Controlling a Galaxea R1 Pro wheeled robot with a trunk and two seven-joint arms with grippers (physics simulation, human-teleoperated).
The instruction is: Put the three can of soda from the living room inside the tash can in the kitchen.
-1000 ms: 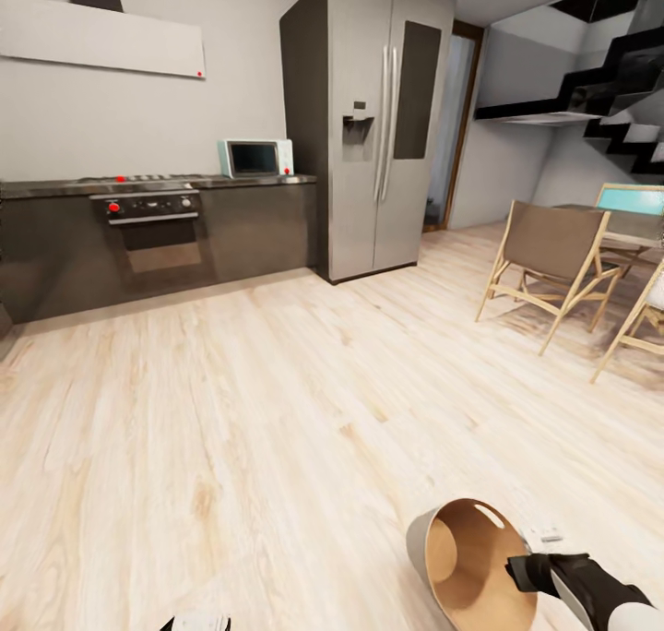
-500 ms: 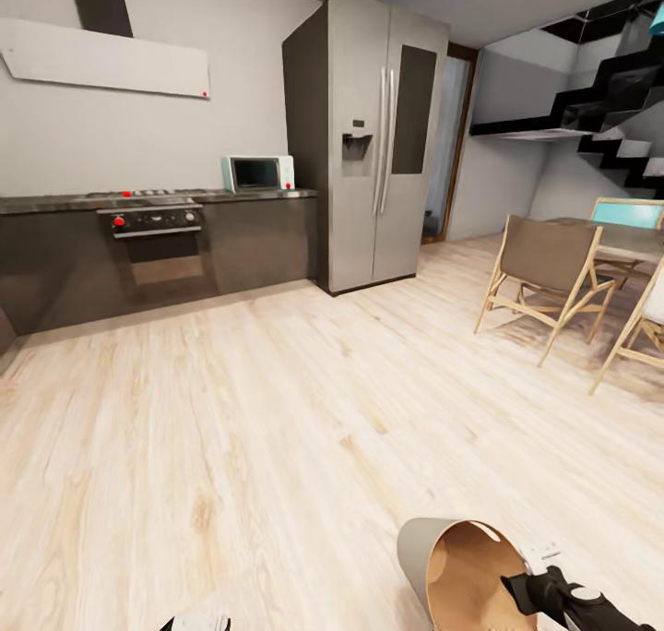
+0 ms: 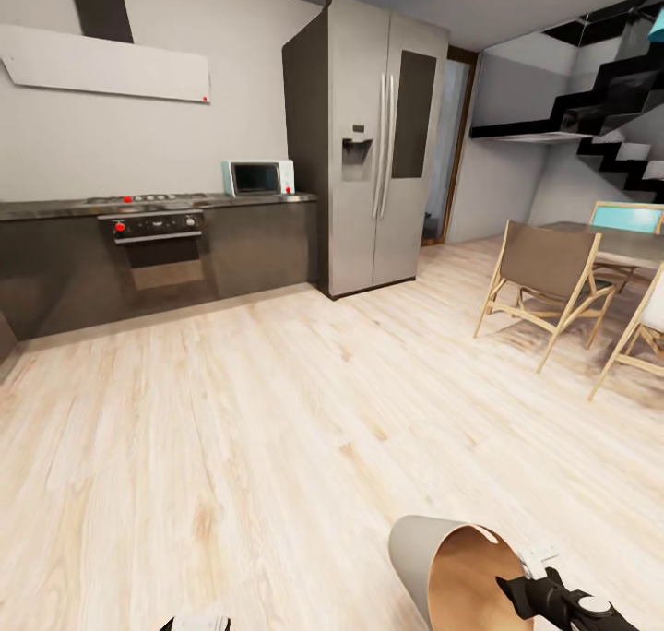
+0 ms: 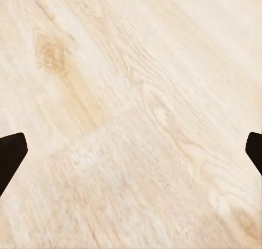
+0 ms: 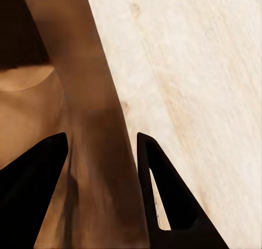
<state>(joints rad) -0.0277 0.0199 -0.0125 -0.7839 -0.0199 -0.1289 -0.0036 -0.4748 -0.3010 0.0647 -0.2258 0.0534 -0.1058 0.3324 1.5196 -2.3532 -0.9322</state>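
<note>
Right hand [image 3: 530, 587] is clamped on the rim of the tash can [image 3: 443, 566], which is carried tilted low over the wood floor [image 3: 277, 410], probably for transport. Left hand [image 4: 131, 150] is spread, with nothing held between its fingers.

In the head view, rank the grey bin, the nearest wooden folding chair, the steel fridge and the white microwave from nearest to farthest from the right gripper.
1. Light-grey tapered bin with orange-brown inside: its rim sits between the right gripper's fingers.
2. Wooden folding chair with brown seat: ahead, right side.
3. Tall steel double-door fridge: against the far wall, centre.
4. Small white microwave: on the dark counter, left of the fridge.
</note>
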